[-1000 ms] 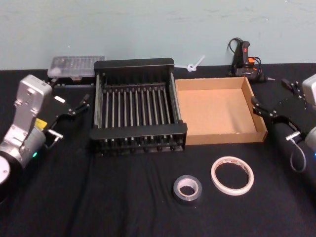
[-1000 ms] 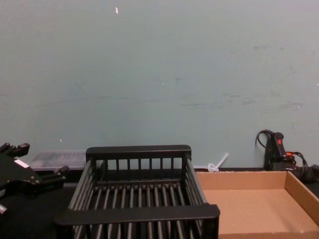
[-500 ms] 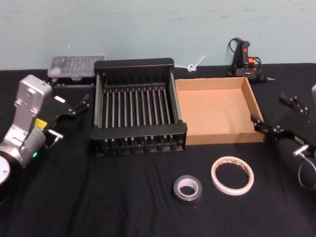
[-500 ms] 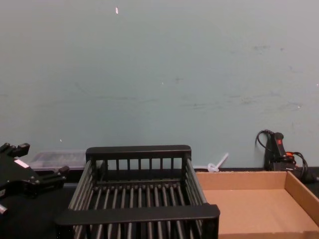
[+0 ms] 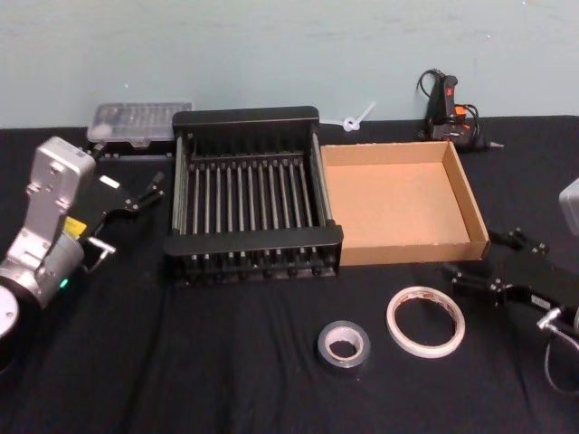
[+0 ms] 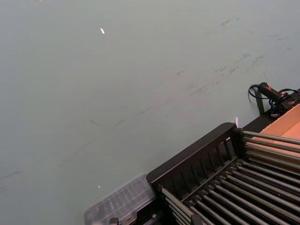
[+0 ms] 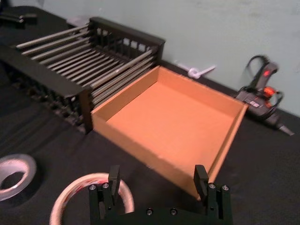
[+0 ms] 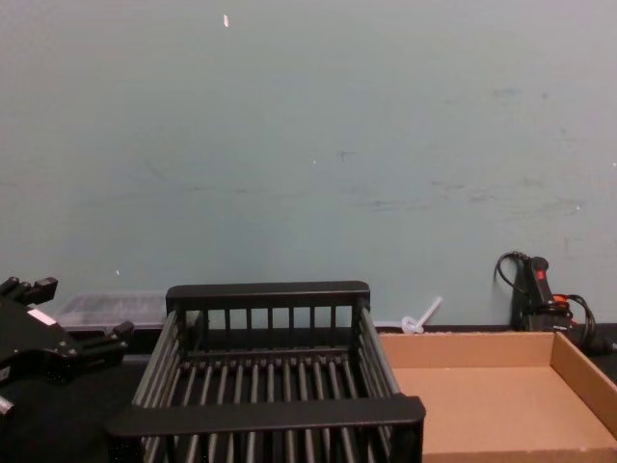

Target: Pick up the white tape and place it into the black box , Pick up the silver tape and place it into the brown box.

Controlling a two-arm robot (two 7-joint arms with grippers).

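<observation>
Your white tape (image 5: 426, 321) lies flat on the counter (image 5: 226, 362) in front of the brown box (image 5: 398, 203), with the silver tape (image 5: 344, 347) just beside it on its left. Your right gripper (image 5: 484, 262) hangs just right of the white tape, jaws open and holding nothing. The black box (image 5: 249, 194) touches the brown box's left wall. Your left gripper (image 5: 136, 192) sits left of the black box, jaws open.

Clear plastic case (image 5: 137, 122), black glue gun (image 5: 448, 108), white zip tie (image 5: 356, 117), black tablecloth (image 5: 226, 362)
</observation>
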